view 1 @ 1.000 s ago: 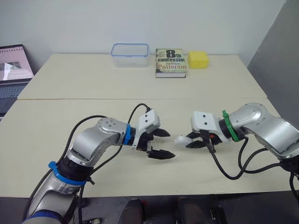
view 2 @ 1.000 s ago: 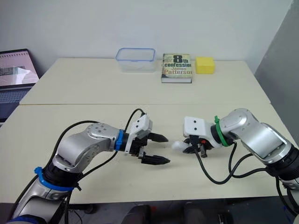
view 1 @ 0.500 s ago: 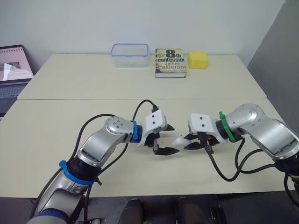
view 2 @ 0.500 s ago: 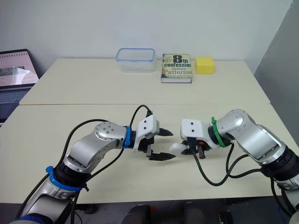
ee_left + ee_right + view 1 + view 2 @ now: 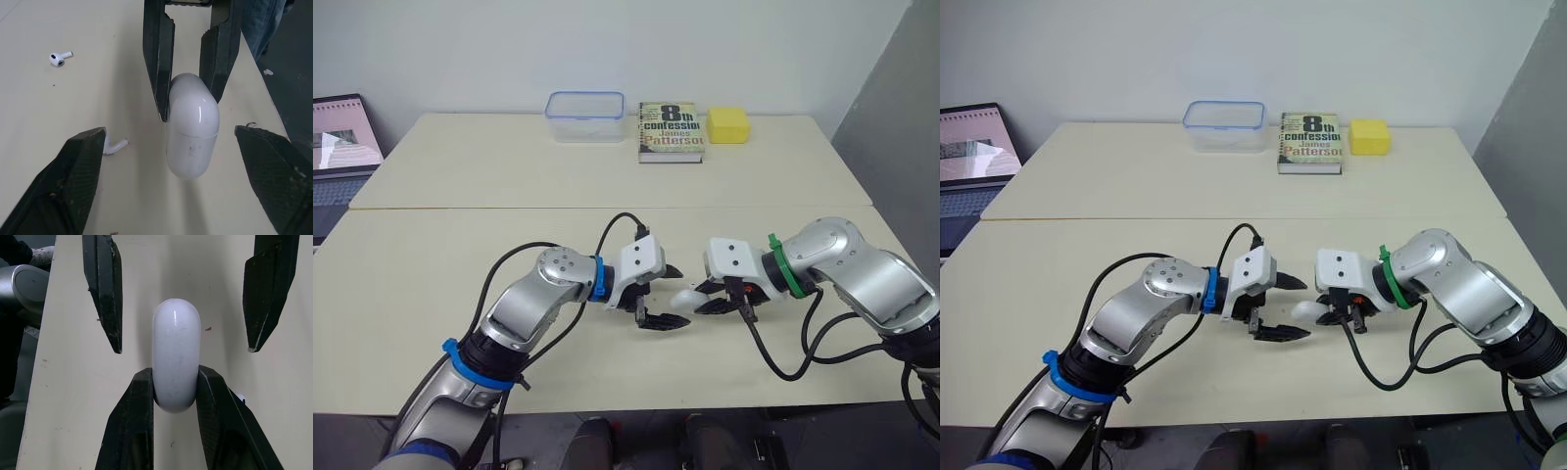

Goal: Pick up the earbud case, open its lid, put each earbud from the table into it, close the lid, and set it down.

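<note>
The white earbud case (image 5: 688, 296) is held lid shut a little above the table, with my right gripper (image 5: 705, 297) shut on one end. In the right wrist view the case (image 5: 176, 352) stands between that gripper's fingers (image 5: 129, 426). My left gripper (image 5: 671, 296) is open and faces the right one, its two fingers on either side of the case's free end without touching it. On the table in the left wrist view, one earbud (image 5: 59, 58) lies apart and a second earbud (image 5: 115, 146) is partly hidden behind a left finger (image 5: 73, 186).
At the far side of the back table stand a clear plastic container (image 5: 585, 116), a book (image 5: 672, 130) and a yellow block (image 5: 729, 124). A laptop (image 5: 342, 137) sits at the far left. The table's front edge runs well in front of both grippers.
My left gripper has moved slightly right towards the case, and its fingers now straddle the case's free end. The right gripper has shifted slightly left with the case.
</note>
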